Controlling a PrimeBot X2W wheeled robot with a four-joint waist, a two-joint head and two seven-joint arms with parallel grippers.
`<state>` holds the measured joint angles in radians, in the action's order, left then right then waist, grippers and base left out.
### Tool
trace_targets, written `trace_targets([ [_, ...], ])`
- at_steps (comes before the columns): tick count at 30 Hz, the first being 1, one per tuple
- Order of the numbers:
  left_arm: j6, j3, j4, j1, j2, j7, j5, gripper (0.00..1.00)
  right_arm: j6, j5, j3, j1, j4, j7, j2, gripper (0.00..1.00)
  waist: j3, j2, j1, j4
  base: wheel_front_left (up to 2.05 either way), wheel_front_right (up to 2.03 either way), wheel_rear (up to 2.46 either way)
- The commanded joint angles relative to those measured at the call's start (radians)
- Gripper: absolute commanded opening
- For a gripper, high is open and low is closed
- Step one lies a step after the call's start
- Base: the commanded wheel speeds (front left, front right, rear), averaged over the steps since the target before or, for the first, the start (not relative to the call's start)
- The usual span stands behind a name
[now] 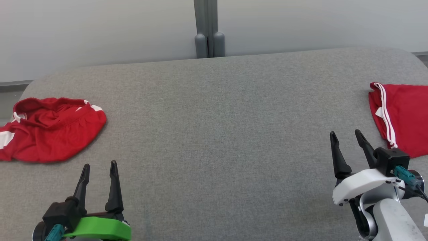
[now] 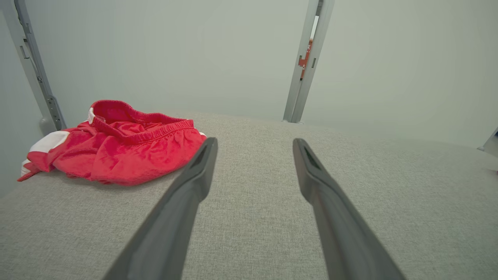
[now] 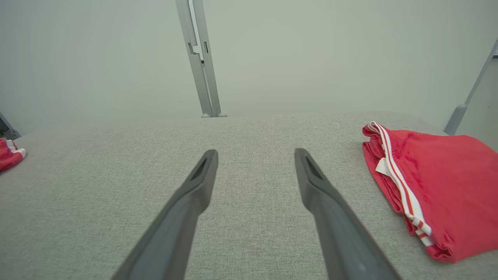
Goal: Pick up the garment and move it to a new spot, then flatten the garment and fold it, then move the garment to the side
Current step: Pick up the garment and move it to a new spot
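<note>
Head view first: the crumpled red garment [image 1: 53, 129] lies on the grey table [image 1: 217, 134] far left of the upright post [image 1: 209, 33]. It is loose and unflattened, so it is probably the piece to collect. A folded red garment [image 1: 404, 117] sits far right of the post, likely parked aside as finished. The left gripper [image 1: 99, 164] and right gripper [image 1: 344, 132] hover on the near side, opposite the post, fingers spread, holding nothing.

Left wrist view: the spread jaws aim just left of the post, and the crumpled red garment [image 2: 124, 151] lies further left, untouched.

Right wrist view: the jaws gape below the post, and the folded red garment [image 3: 439, 186] lies right of it, untouched.
</note>
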<state>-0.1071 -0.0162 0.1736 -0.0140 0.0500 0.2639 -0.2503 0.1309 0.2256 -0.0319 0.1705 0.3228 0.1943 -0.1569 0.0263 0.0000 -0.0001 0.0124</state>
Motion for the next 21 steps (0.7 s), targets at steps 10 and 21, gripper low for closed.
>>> trace_targets([
  [10,0.029,-0.005,-0.039,-0.002,0.002,0.000,-0.022,1.00,0.000,-0.013,-0.017,-0.012,-0.025,-0.010,0.013,1.00,0.008,0.0000,0.0001,0.155,0.00,0.00,0.00],
  [21,0.038,-0.055,-0.057,-0.025,0.002,0.000,-0.004,1.00,0.000,-0.022,-0.036,0.004,-0.046,-0.021,0.005,1.00,0.016,0.0000,0.0001,0.351,0.00,0.00,0.00],
])
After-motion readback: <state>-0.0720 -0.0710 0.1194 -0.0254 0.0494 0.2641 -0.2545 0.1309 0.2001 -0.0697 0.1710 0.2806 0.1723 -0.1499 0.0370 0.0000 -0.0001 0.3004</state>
